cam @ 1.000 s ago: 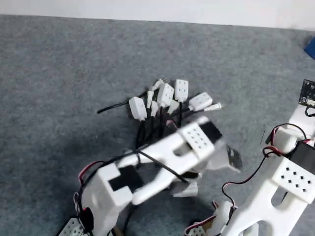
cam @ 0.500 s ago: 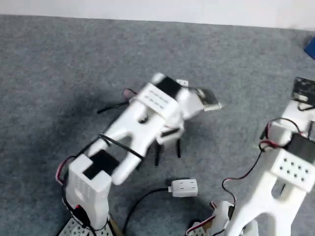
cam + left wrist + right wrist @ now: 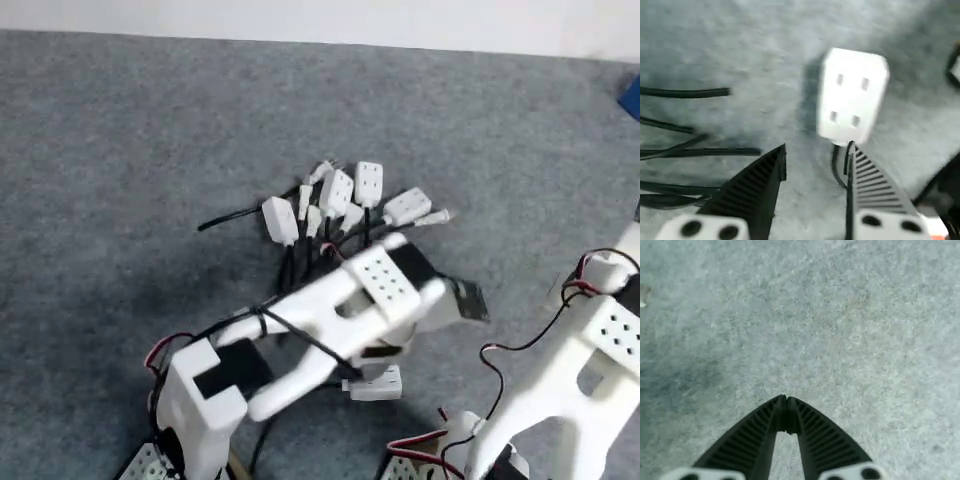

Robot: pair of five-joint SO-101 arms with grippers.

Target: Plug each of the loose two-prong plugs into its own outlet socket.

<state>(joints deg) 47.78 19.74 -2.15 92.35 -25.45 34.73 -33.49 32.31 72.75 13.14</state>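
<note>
Half a second ago the left arm (image 3: 330, 310) stretched over the cluster of plugs (image 3: 335, 200) at upper centre and hid it. Now the arm lies swung back toward lower centre, the cluster is uncovered, and the arm's wrist overlaps the socket block (image 3: 377, 384), which then lay in the open. The right arm (image 3: 590, 370) sits lower and farther right than before.

Plugs and sockets are small white plastic blocks on thin black cords. The left gripper (image 3: 816, 150) has ribbed black fingers partly open and empty, just short of the socket block, whose cord runs between them. The right gripper (image 3: 786, 405) has its fingers pressed together on nothing.

Coarse grey carpet (image 3: 120, 150) covers the table. A white wall (image 3: 300, 20) runs along the top, and a blue object (image 3: 630, 97) pokes in at the upper right edge.
</note>
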